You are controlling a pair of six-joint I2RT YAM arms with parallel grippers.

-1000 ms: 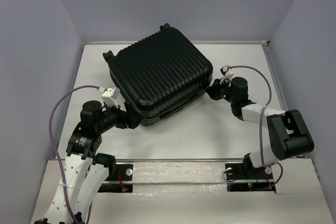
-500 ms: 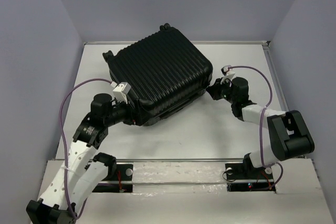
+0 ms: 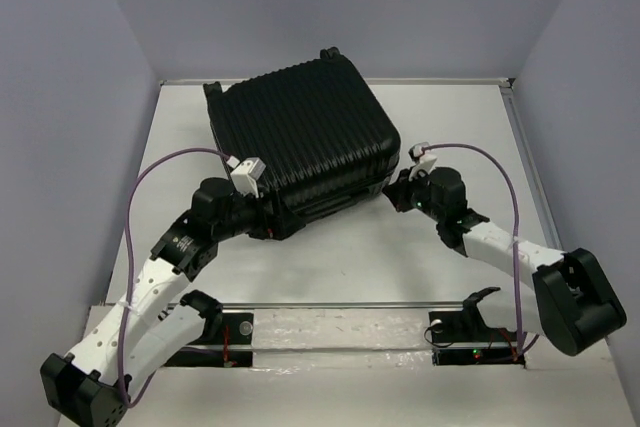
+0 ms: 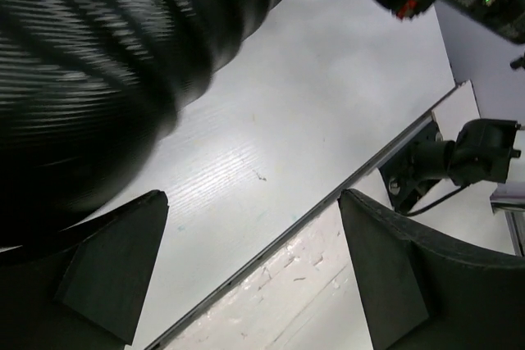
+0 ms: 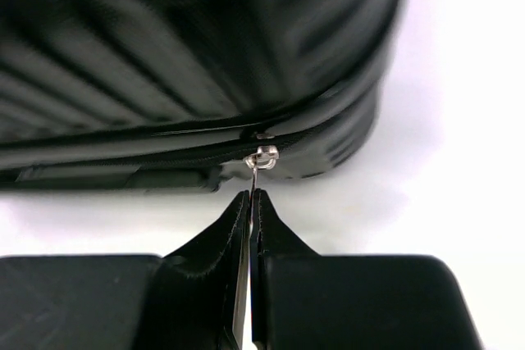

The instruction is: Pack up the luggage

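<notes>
**Top view.** The luggage (image 3: 300, 142) lies flat and shut on the table (image 3: 440, 247), turned so that one corner points toward the arm bases. The left gripper (image 3: 262, 222) sits at that near corner. The right gripper (image 3: 398, 190) is low against the luggage's right-hand corner, at the level of the join between the shells.

**Left wrist.** The left fingers (image 4: 115, 272) stand apart with only bare table between them. The blurred ribbed shell of the luggage fills the upper left, just beside one finger. Whether the two touch cannot be told.

**Right wrist.** The right fingers (image 5: 209, 243) are pressed together on the thin metal pull (image 5: 257, 171), which hangs from the slider (image 5: 263, 156) on the seam (image 5: 197, 130). The luggage lies straight ahead of this gripper. The seam runs across the view along the luggage's side wall, at right angles to the line of the fingers.

**The step in hand.** This looks like working the zip. The right arm already has the pull, so the move falls to it, and the travel should follow the seam sideways. Tugging outward from the wall could slip the tab from the fingers or drag the whole case. The left arm, at the near corner, is placed to steady the shell.
</notes>
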